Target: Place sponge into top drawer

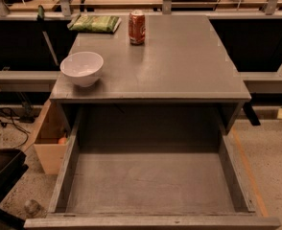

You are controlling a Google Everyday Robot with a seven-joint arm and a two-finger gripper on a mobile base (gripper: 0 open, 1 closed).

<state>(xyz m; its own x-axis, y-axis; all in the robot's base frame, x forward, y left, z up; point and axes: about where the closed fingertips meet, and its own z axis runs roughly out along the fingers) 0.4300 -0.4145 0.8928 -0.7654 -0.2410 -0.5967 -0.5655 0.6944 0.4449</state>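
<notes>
Though the claw lies outside the camera view, it is closed. At 6 o'clock the top drawer (150, 182) stands pulled out, its grey bottom bare. Above it on the tabletop (179, 61), a white bowl (82, 67) sits at 10 o'clock, a red can (136, 27) at 12 and a green packet (95, 23) at 11. A light-wood box (49, 150) stands beside the drawer at 9 o'clock. The sponge just peeks in at the right edge at 3 o'clock.
</notes>
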